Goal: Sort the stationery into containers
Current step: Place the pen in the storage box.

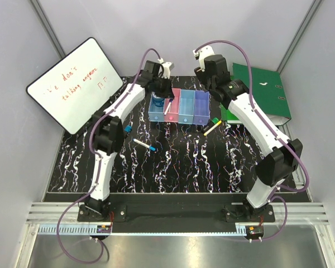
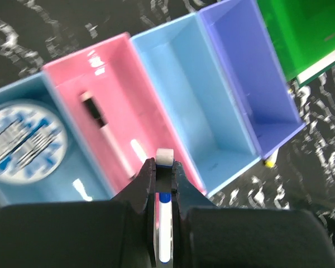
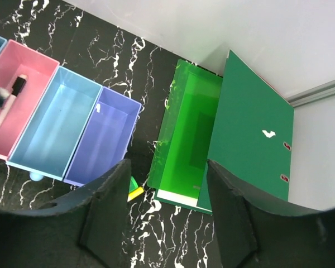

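- The left gripper (image 2: 164, 169) had its jaws pinched narrow on a white marker (image 2: 164, 157) with a blue band. The marker's pale end stuck out past the fingertips, over the pink bin (image 2: 72, 75).
- A black-capped marker (image 2: 103, 131) lay aslant on the floor of that pink bin.
- In the blue bin (image 1: 155, 114), at the left end of the row, sat the blue roll (image 2: 25, 142), flat on its face.
- The light blue bin (image 2: 178, 72) and the purple bin (image 2: 245, 61) joined on to the right of the pink one.
- The right gripper (image 3: 167, 215) had its jaws wide apart with nothing between them. It was held high over the table's far right part, above the purple bin's right side and the green binders (image 3: 240, 123).
- A yellow-green highlighter (image 1: 212, 128) lay on the black marbled table (image 1: 184, 167), just near of the purple bin.
- A blue-capped marker (image 1: 144, 146) lay loose on the table, near and left of the bins.
- A whiteboard (image 1: 75, 84) with red writing leaned at the far left.
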`<state>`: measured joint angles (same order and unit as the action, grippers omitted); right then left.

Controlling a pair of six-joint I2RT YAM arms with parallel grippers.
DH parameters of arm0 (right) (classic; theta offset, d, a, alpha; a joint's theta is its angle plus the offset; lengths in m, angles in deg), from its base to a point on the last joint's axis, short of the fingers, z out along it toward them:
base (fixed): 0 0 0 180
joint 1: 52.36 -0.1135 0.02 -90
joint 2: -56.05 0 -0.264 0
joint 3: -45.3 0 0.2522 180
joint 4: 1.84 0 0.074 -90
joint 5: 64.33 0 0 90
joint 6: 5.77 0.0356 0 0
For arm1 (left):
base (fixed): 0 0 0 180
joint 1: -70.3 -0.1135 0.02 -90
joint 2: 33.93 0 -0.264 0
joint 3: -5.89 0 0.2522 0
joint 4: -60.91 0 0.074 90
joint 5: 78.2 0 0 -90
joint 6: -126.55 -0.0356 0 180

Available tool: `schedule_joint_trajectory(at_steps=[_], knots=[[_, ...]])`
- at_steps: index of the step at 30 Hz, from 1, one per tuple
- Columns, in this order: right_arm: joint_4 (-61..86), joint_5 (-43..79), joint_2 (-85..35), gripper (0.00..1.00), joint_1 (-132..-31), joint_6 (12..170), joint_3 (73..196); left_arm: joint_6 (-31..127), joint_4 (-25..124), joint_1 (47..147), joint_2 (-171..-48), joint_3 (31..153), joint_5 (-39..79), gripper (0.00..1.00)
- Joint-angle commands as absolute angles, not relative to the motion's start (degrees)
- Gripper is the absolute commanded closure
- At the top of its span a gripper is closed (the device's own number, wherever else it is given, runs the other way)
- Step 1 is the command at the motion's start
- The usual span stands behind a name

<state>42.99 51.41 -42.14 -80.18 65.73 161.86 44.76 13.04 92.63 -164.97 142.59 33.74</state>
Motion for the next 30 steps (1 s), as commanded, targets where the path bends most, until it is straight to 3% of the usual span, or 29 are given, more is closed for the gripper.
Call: schedule_joint_trajectory(at_steps=[1,2,5,16,24,29,30], knots=[[39.96,52.48,-39.48,0.33,-80.40,64.81,161.71,49.64,19.90,93.59,-165.85,149.03,35.89,1.00],[39.95,52.22,-39.48,0.26,-80.40,64.81,161.71,50.17,21.12,93.68,-166.03,148.94,35.02,1.00],[40.04,51.69,-39.48,0.21,-80.40,64.81,161.28,51.22,23.41,94.12,-166.55,148.24,34.13,1.00],[40.39,50.99,-38.08,0.14,-80.40,65.78,159.96,51.76,28.96,94.65,-169.54,147.01,25.26,1.00],[40.48,51.07,-37.37,0.14,-80.31,65.95,160.04,51.49,27.02,95.09,-172.09,146.58,22.79,1.00],[40.66,50.81,-37.90,0.14,-80.40,66.48,160.66,52.02,25.09,95.09,-172.53,145.25,23.40,0.93],[40.66,50.72,-37.99,0.14,-80.40,66.48,160.66,52.02,25.18,95.09,-172.36,144.38,23.49,0.83]])
